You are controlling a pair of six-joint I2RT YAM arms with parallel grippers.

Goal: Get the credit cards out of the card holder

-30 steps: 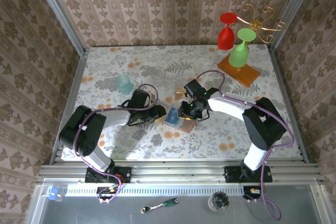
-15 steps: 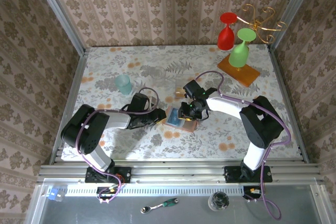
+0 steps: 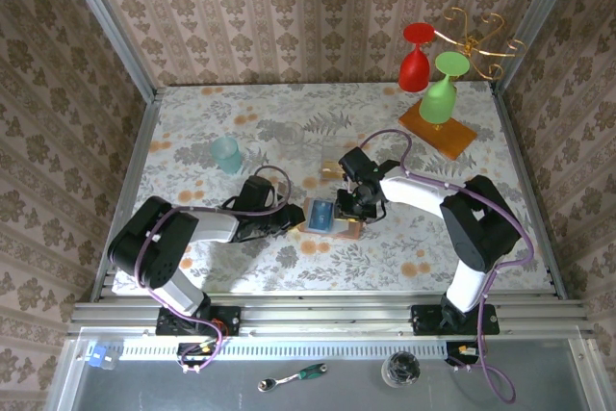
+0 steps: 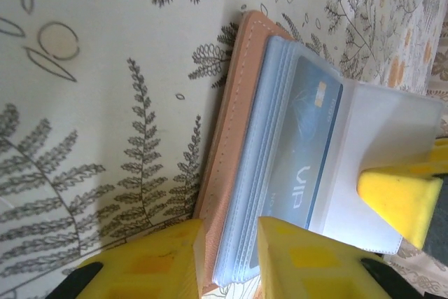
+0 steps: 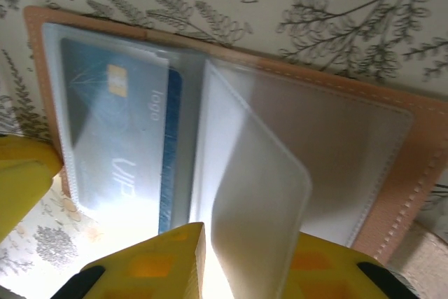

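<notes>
**Card holder open between both grippers**

The card holder (image 4: 225, 131) is seen lying open on the leaf-patterned worktop (image 4: 105, 103), between the two grippers. Its edge, the tan cover together with the stack of clear sleeves, is pinched by the left gripper (image 4: 229, 236). One yellow finger is set against the outside of the cover and the other against the sleeves. A single clear sleeve (image 5: 252, 187) is loose between the right gripper's fingers and is curved up from the holder's half just ahead of that gripper. The blue credit card (image 5: 115, 131), marked with a chip and the letters VIP, is held inside the sleeves of the other half. It lies ahead and to the left of the right gripper's fingers, and just beyond the left gripper's fingers. A teal cup (image 3: 227, 154) is placed well apart, beyond the left gripper. A red goblet (image 3: 415, 60) and a green goblet (image 3: 441, 89) are seen far beyond the right gripper, above an orange slab (image 3: 452, 134).
</notes>
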